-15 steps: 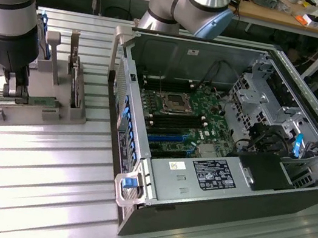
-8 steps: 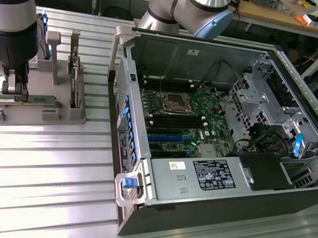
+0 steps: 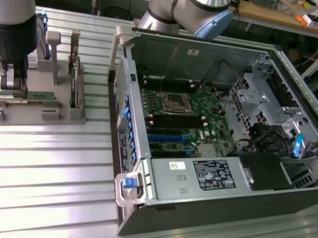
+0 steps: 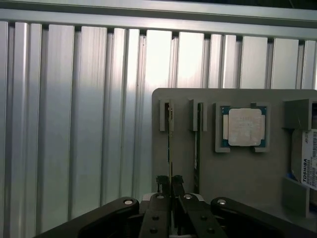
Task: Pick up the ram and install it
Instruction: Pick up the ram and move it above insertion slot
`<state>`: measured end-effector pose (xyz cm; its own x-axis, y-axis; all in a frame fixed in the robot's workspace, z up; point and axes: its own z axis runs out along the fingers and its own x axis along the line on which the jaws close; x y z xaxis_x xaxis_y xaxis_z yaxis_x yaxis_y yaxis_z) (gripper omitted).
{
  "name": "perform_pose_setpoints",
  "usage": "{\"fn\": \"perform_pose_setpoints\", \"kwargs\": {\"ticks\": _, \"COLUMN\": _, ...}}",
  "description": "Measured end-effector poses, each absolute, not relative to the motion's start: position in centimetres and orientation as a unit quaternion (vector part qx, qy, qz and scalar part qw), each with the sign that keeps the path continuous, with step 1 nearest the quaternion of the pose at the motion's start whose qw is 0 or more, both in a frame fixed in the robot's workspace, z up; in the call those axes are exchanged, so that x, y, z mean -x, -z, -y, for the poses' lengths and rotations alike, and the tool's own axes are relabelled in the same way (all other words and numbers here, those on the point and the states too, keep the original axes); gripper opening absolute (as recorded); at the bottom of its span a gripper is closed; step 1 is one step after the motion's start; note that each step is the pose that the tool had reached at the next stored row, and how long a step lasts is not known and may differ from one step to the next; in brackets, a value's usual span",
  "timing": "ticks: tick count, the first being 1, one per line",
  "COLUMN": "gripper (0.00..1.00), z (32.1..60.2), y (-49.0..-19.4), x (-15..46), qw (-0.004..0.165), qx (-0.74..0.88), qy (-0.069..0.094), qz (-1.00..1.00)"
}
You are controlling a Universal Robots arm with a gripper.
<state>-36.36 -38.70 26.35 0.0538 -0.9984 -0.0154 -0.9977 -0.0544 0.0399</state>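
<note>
The ram [image 4: 170,148] is a thin green stick seen edge-on, lifted out of its slot in the grey holder [image 4: 237,173]. My gripper [image 4: 170,182] is shut on its middle, one black fingertip pressed against each face. In the exterior view the gripper [image 3: 15,86] reaches down at the exterior view's left onto the ram [image 3: 33,97], which is held above the front of the holder [image 3: 30,118]. A second, darker stick [image 4: 197,148] stands in the neighbouring slot, untouched.
The holder also carries a square silver processor [image 4: 244,127] and a labelled hard drive [image 4: 308,158]. An open computer case [image 3: 128,224] lies at the exterior view's right, its motherboard with memory slots [image 3: 173,124] exposed. Ribbed metal tabletop [image 3: 24,181] surrounds both.
</note>
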Motion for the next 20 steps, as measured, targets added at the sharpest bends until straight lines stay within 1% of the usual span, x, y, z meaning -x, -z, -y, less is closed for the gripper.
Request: {"fn": "perform_pose_setpoints", "kwargs": {"ticks": 20, "gripper": 0.13, "z": 38.7, "y": -29.5, "x": 36.3, "qw": 0.009, "qx": -0.726, "qy": 0.019, "qz": 0.688}}
